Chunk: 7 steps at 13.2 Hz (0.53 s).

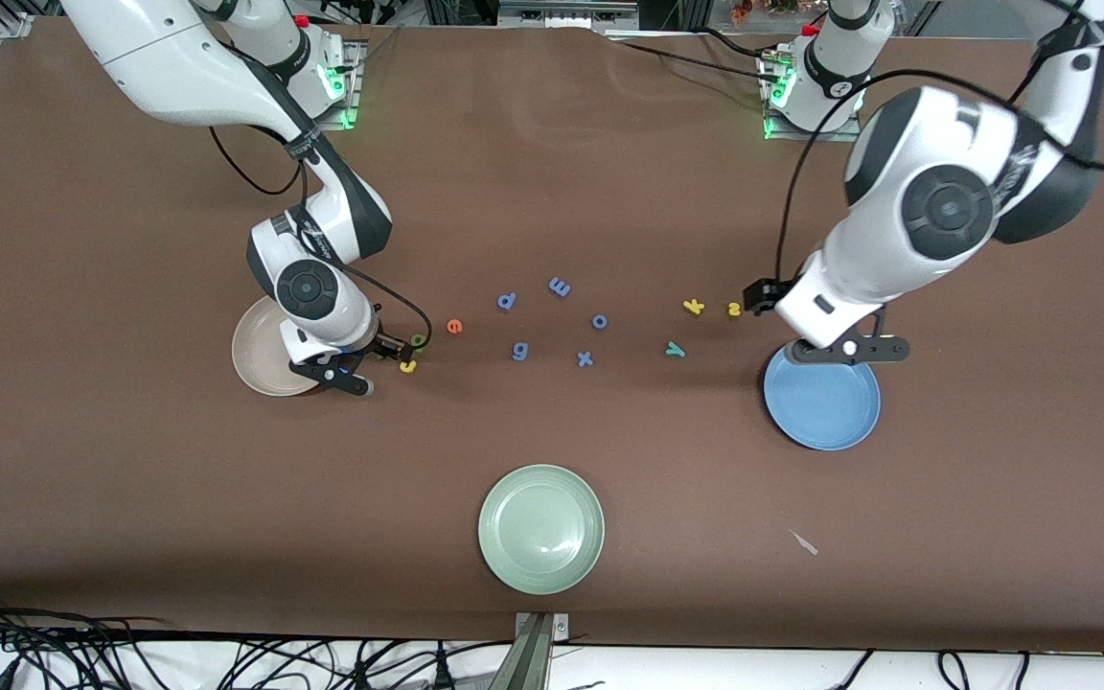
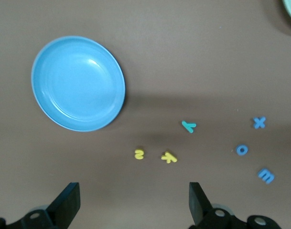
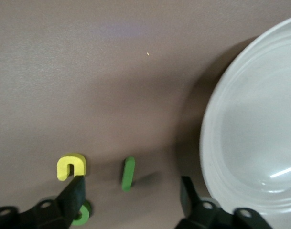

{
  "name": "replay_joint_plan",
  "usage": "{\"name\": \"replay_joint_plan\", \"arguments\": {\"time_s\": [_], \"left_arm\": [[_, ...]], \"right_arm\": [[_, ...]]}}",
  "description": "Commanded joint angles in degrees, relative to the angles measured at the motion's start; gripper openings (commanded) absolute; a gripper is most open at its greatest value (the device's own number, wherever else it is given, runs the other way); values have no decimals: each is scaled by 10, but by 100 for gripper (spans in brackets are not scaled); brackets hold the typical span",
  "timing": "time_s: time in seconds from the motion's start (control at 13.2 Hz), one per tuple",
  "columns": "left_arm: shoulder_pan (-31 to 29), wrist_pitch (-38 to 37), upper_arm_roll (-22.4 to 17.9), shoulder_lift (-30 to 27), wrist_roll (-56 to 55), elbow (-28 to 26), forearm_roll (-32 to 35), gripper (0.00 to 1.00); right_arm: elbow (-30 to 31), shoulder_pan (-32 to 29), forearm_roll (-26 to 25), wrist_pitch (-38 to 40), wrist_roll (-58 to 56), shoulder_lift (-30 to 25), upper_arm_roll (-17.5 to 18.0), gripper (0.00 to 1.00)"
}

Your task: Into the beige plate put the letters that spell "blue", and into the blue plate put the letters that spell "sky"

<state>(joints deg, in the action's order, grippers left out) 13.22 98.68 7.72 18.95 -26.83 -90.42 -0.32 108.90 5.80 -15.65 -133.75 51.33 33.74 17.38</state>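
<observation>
The right gripper [image 3: 128, 191] hangs low beside the round cream-beige plate [image 3: 250, 138], fingers apart around the green straight-bar foam l [image 3: 128, 174], not clamped. The left gripper [image 2: 131, 202] moves over the bench near the round blue plate [image 2: 78, 83], fingers wide apart, holding nothing.

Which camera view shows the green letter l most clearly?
The right wrist view. There the green l lies unobstructed on the table, between the open right gripper's fingers, beside the yellow u. In the front view the right arm's hand covers it. The left wrist view does not include it.
</observation>
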Motion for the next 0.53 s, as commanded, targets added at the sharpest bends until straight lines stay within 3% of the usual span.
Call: {"name": "replay_joint_plan", "arguments": {"time_s": [0.0, 0.45], "left_arm": [[3, 10, 0, 21, -74, 5, 4, 100], [25, 185, 15, 2, -242, -178, 12, 100]], "right_arm": [[7, 1, -10, -20, -1, 11, -6, 76], [21, 2, -10, -36, 1, 11, -6, 37]]}}
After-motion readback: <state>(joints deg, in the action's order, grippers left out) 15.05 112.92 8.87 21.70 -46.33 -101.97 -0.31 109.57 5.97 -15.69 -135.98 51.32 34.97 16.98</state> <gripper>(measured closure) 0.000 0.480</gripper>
